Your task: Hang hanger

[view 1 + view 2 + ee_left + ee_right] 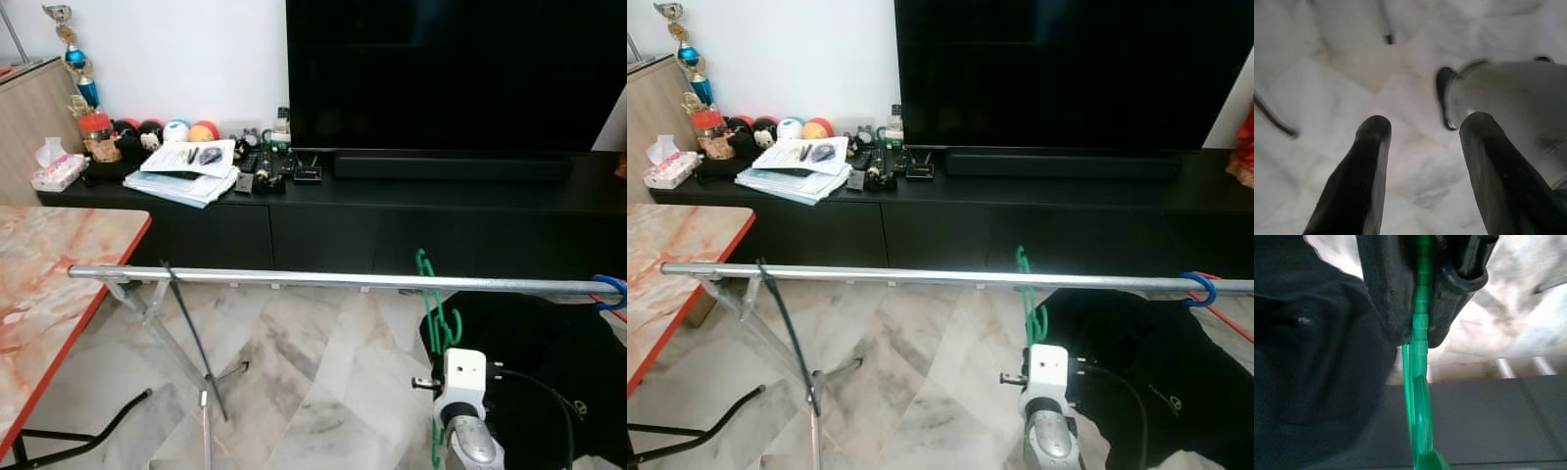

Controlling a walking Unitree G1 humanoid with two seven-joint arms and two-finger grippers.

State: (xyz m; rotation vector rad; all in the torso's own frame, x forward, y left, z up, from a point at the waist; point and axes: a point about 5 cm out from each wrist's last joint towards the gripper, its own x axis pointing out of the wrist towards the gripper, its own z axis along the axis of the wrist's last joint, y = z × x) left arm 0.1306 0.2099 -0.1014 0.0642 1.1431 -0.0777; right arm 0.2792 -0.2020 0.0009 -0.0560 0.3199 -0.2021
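A long, shiny metal rail [323, 281] runs from left to right across the room. It is round and smooth, and thin metal legs [186, 343] hold it up on the left. The floor [294, 382] below is pale marble with grey streaks.

The green hanger [438, 323] is thin plastic with a bumpy, ridged edge. Its hook [423, 262] is not yet over the rail, right of the middle. The right gripper [1418, 335] is under the rail, and its two black fingers [1383, 293] are squeezed tight on the hanger's ridged strip. Dark black cloth [544, 362] lies bunched on the right. A blue hanger hook [609, 287] sits on the rail at the far right end.

The left gripper [1422, 132] points down at the marble floor. Its fingers [1359, 176] are spread wide with nothing between them.

On the left is a table [44, 284] with a pink marble top and red edge. Far off, a long black cabinet [392, 211] holds a big dark TV [451, 73], papers [188, 166] and small coloured balls [176, 129].
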